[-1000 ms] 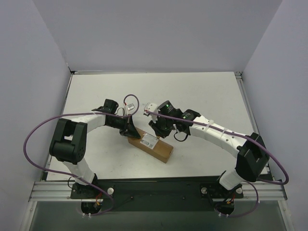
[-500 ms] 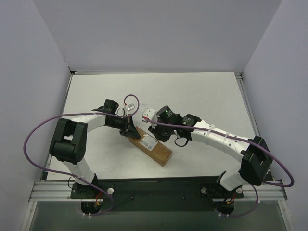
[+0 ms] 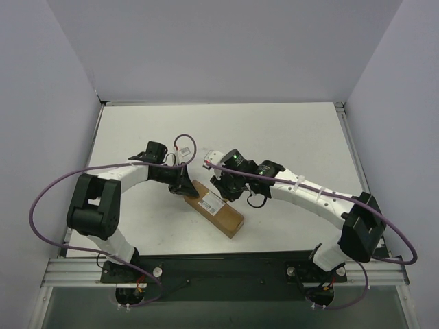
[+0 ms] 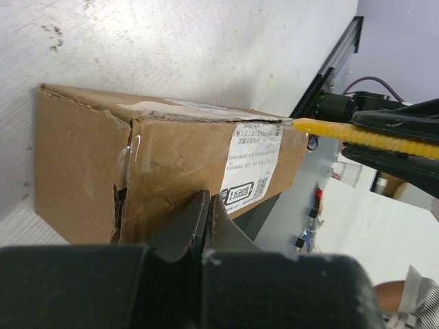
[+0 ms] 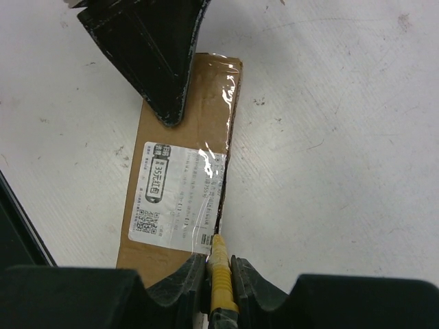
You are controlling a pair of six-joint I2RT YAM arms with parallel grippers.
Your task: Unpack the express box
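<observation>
Brown express box (image 3: 216, 207), one; yellow knife (image 5: 221, 281), one, in right hand (image 5: 218, 263)

**Around the Job: Desk, Knife, Walls**

A flat white matt desk (image 3: 288, 130) fills the middle of the top view. Faint scratches and small dark specks (image 5: 260, 101) mark its surface. Plain pale grey walls (image 3: 226, 48) stand on its far, left and right sides. Along the near edge runs a ribbed aluminium rail (image 3: 68, 274), with a black base plate (image 3: 226, 269) just beyond it. A slim yellow utility knife (image 5: 219, 264) shows low and central in the right wrist view, tip pointing up the frame. The left wrist view shows it as a yellow bar entering from the right.
</observation>
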